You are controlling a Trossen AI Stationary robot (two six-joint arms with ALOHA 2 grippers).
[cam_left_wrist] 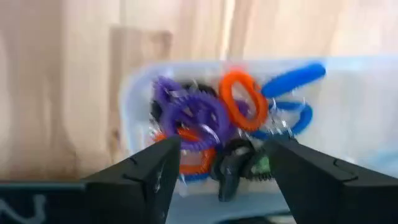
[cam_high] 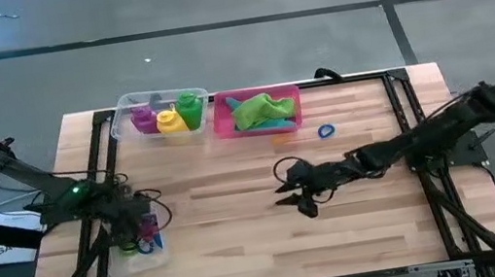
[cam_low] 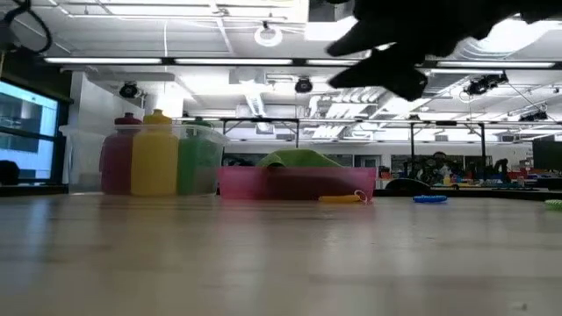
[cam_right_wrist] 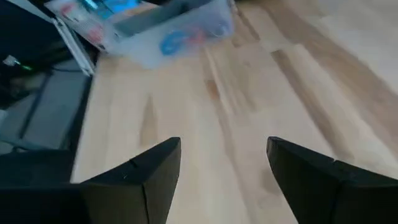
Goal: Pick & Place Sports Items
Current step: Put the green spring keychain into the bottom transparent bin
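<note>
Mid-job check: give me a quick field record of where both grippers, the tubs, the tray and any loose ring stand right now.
left gripper: open, over the tub of rings at the table's left front
rings in that tub: purple ring, orange ring, blue ring
right gripper: open, empty, over bare wood mid-table
bottle tub: holds purple, yellow and green bottles
pink tray: holds green cloth
loose ring: blue, on the table right of the tray

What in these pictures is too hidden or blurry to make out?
- Tub of rings, high view: the left gripper covers most of it.
- Ring count, left wrist view: the rings are tangled and blurred.
- Pink tray, low view: its wall hides what lies under the green cloth.
- Arm overhead, low view: cut off by the top edge.
</note>
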